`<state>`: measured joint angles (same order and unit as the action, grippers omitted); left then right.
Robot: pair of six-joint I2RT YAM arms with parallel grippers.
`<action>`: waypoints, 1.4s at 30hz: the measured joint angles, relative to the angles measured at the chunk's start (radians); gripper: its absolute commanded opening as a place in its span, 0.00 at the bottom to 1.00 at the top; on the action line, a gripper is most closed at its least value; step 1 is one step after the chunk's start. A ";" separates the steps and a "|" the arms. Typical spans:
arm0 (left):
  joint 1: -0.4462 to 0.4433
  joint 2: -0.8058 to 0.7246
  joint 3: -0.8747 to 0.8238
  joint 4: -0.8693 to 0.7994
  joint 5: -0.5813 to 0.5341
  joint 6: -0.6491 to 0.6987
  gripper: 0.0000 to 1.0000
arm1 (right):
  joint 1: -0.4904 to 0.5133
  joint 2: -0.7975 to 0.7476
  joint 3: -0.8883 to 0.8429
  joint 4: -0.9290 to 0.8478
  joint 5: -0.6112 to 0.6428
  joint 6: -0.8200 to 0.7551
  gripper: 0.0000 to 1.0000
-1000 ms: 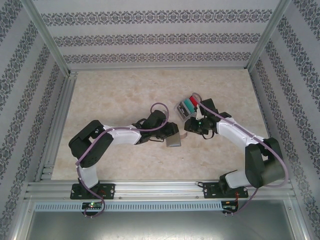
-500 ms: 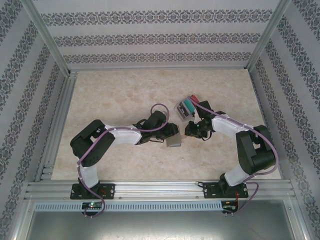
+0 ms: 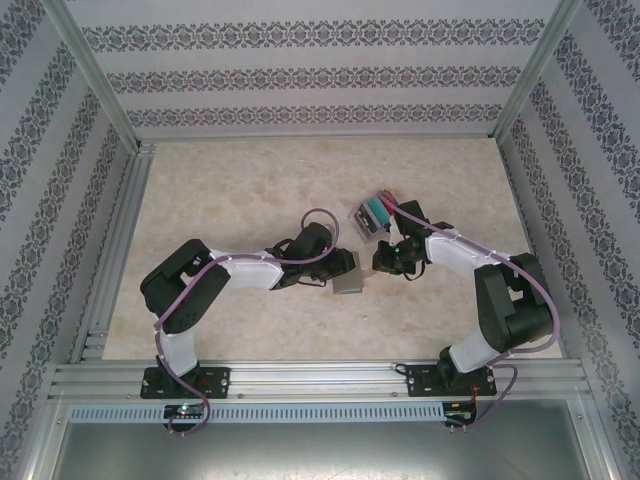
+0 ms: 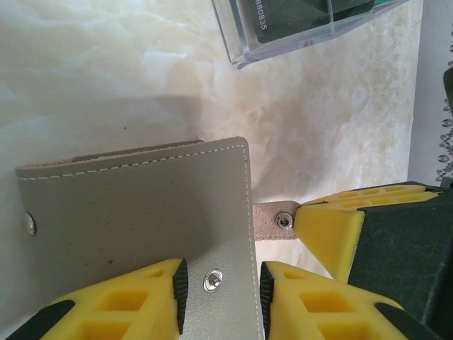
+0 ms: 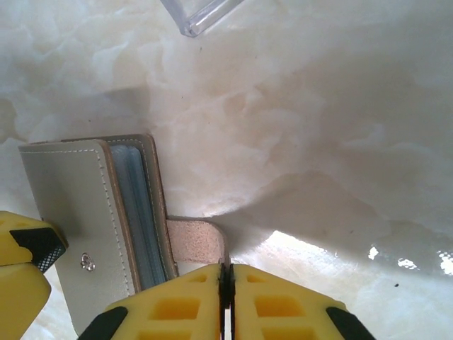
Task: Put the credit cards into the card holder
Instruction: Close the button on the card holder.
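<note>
Closing in over the last second, the right gripper (image 5: 225,297) now pinches the strap tab (image 5: 195,241) of the card holder (image 5: 92,227), jaws nearly touching. That looks like the start of pulling it open, while the left gripper (image 4: 219,297) stands part open over the holder's cover, mid-table. Holder lies flat, long axis seemingly near-to-far — strap and opening edge point toward the right arm. Just beyond it, the credit cards (image 3: 377,209) wait in a clear box (image 4: 233,49) — not yet loaded, by my read.

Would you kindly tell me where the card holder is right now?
In the top view the card holder lies mid-table, just below the clear card box; the left fingers stand part open over its cover and the right fingers pinch its strap.
</note>
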<state>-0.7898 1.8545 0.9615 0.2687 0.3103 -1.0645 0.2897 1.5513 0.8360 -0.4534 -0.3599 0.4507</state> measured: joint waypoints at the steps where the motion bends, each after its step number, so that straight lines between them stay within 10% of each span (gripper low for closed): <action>1: 0.000 0.000 0.000 -0.004 0.000 0.004 0.35 | 0.000 0.000 0.000 0.000 -0.002 -0.002 0.03; 42: 0.000 -0.145 -0.094 -0.084 -0.121 0.010 0.32 | 0.084 0.096 0.053 0.076 -0.201 0.063 0.00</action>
<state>-0.7898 1.7092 0.8677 0.1848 0.1898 -1.0546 0.3733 1.6470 0.8894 -0.3775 -0.5606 0.5140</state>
